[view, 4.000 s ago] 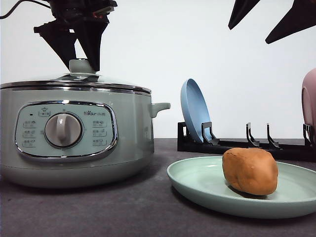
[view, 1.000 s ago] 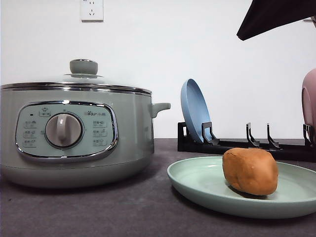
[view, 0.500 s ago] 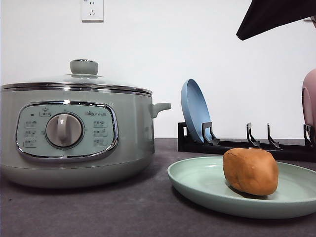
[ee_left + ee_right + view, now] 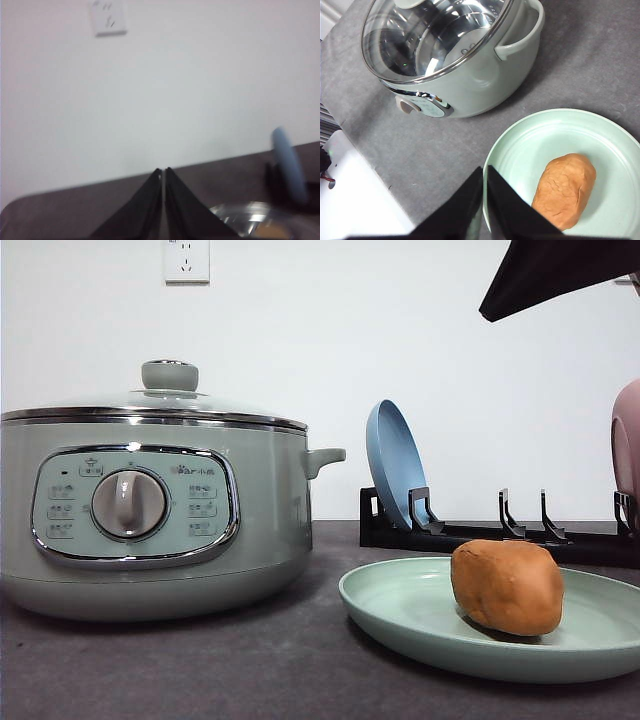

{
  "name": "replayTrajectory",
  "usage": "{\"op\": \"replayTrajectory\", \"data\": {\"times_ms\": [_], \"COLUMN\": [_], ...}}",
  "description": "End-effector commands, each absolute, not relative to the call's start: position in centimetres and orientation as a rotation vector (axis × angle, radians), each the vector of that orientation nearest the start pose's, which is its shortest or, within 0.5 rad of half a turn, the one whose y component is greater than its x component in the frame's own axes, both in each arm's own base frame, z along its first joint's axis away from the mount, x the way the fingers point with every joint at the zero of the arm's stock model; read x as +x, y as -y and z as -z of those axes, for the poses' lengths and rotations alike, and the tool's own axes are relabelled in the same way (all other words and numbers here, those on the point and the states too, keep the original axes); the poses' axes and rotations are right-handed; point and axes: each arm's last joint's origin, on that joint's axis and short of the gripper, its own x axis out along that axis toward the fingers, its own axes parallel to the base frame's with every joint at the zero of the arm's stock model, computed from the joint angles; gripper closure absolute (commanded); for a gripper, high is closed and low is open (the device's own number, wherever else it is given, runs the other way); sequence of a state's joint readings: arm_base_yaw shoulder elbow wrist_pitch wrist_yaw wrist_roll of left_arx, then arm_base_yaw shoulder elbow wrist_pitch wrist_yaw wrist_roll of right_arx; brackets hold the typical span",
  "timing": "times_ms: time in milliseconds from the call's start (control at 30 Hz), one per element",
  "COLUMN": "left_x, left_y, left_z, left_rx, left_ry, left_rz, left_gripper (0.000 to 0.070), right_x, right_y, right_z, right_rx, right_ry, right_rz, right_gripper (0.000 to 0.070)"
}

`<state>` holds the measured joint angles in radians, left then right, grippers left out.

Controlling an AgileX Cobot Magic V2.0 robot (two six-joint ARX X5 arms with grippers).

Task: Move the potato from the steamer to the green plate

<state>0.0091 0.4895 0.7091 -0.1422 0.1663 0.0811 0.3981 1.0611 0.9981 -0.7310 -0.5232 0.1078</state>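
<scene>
On the grey table (image 4: 200,670), the potato (image 4: 507,586) rests on the green plate (image 4: 400,605) beside the lidded steamer (image 4: 150,510); both grippers, left (image 4: 163,172) and right (image 4: 485,170), are closed and empty. A low retreat might nudge it.

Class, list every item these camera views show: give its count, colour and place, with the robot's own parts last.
potato: one, orange-brown, lying on the green plate.
green plate: one, pale mint, on the table right of the steamer.
steamer: one, sage-green, glass lid on, table's left.
blue plate: one, upright in the rack.
rack: one, black, behind the green plate.
pink plate: one, right edge.
wall socket: one, white, above the steamer.
left gripper: black, shut.
right gripper: black, shut, above the green plate's edge.
</scene>
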Motion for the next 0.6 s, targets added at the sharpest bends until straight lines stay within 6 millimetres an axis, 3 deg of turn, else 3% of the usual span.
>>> {"op": "replayTrajectory", "data": {"times_ms": [0,333,567], "left_x": [10.6,9.7,9.5], "left_y": [0.2,0.0,0.0], "left_z": [-33.2,-24.4,-20.2], "left_rx": [0.094,0.083,0.080], "left_ry": [0.076,-0.027,-0.075], "left_rz": [0.119,0.067,0.069], "left_gripper": [0.0699,0.0699,0.0699], "right_x": [18.5,18.5,18.5], "right_y": [-9.5,-9.5,-9.5], "right_z": [-31.6,-31.6,-31.6], "right_rx": [0.133,0.133,0.133], "right_ry": [-0.849,-0.849,-0.849], "right_rz": [-0.839,-0.839,-0.839], "right_gripper": [0.0700,0.0700,0.0700]}}
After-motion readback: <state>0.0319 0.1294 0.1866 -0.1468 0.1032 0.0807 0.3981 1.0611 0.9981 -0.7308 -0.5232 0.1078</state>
